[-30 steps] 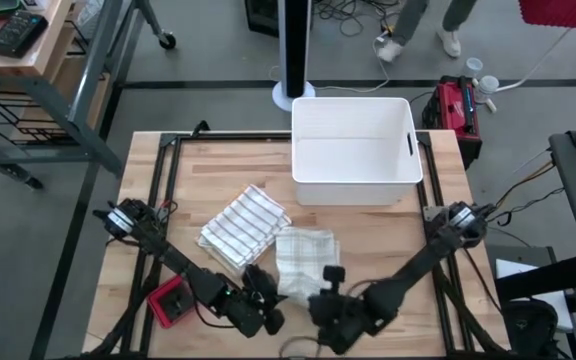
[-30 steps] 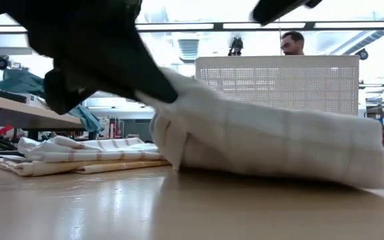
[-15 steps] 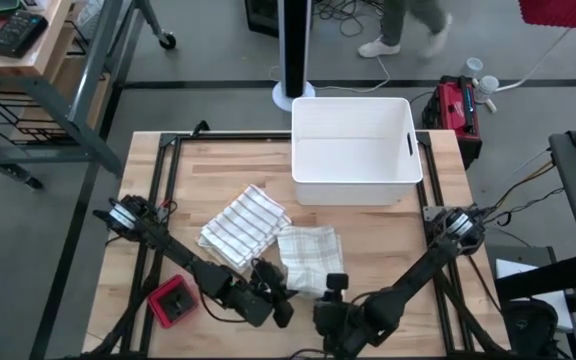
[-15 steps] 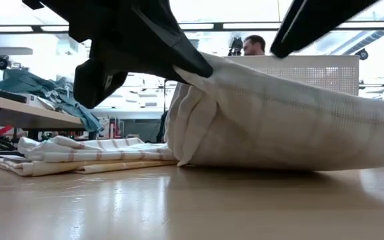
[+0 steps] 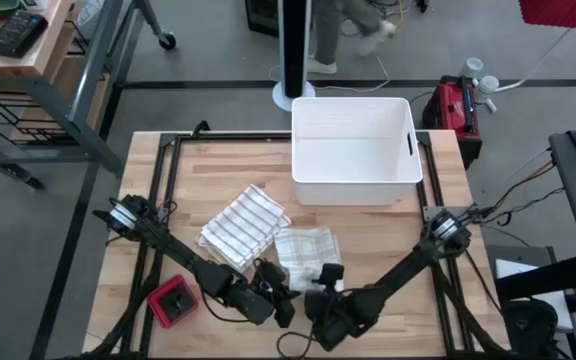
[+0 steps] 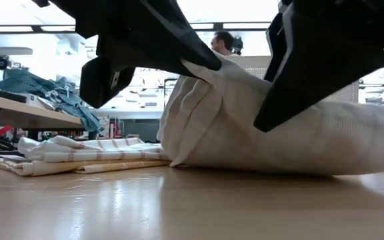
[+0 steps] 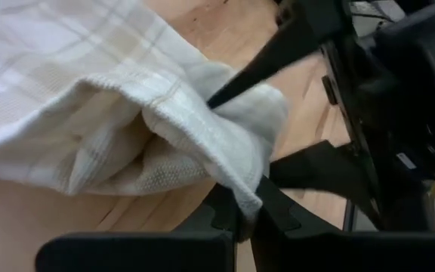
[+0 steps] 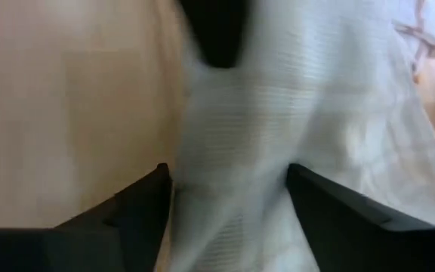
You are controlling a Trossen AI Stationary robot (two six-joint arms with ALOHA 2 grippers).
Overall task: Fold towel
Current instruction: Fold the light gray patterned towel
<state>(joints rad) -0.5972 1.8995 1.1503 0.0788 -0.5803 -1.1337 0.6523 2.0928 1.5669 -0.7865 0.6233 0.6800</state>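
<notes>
Left gripper (image 7: 246,215) pinching towel (image 7: 89,113) — right gripper (image 8: 229,200) wide

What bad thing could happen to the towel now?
1. The left gripper is shut on a corner of the towel, while the right gripper is open around it. If the left one pulls, the fold might drag crooked.
2. The towel is bunched up, not flat, so it may flop open.
3. The striped towel lies close beside it and could get bumped.
</notes>
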